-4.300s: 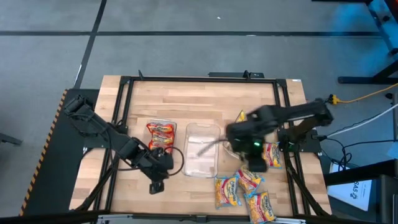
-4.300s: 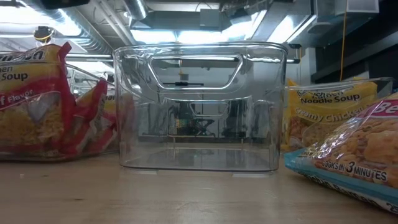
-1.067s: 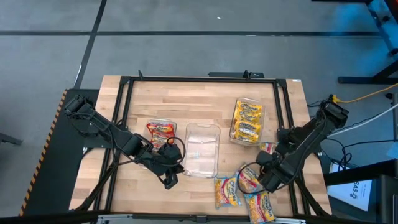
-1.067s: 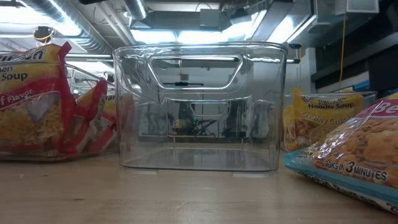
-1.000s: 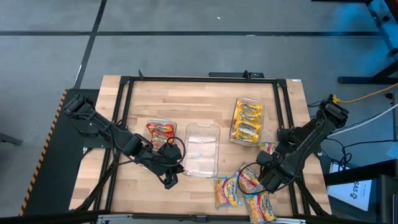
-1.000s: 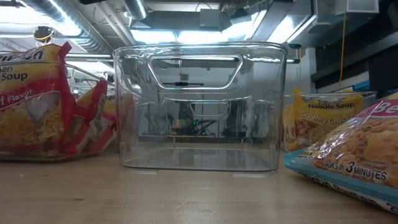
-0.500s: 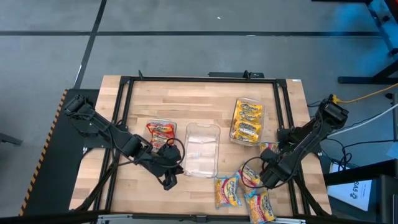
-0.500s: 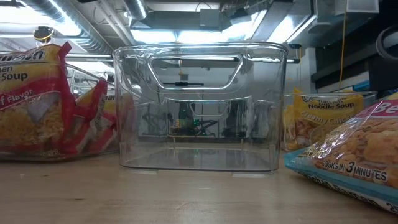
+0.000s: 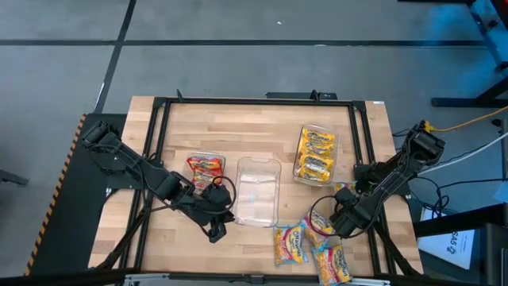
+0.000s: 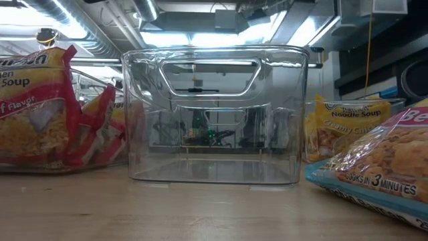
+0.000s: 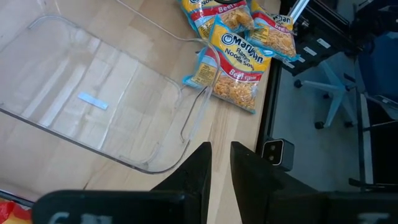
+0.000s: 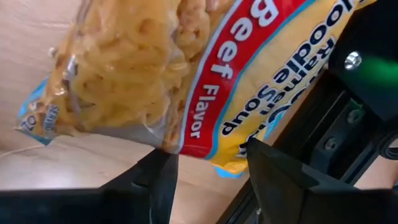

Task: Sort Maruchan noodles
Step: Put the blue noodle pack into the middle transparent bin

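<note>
The loose noodles point(image 9: 311, 242) lie in a small heap at the table's point(image 9: 262, 135) near right corner, red-and-yellow packets overlapping one another. One of them, a beef packet point(image 12: 180, 81), fills the right wrist view: it lies just ahead of the right gripper point(image 9: 340, 225), beyond the fingertips, not between them. That gripper's jaws are about half open and hold nothing. It sits low at the heap's right edge, close by the table's frame.

More packets are already put away. Two yellow ones lie in a clear tray point(image 9: 316, 154) at the right, farther back on the table, and red ones fill a second tray point(image 9: 205, 171) left of centre. Between those stands an empty tray point(image 9: 258, 191), nearest the front, its clear wall point(image 10: 214, 114) filling the low view.

The left gripper point(image 9: 215, 230) waits at the near left corner of the empty tray, well apart from the heap. Its jaws stand a narrow gap apart with nothing between them. From its wrist camera the heap point(image 11: 239, 43) shows beyond the tray's far end.
</note>
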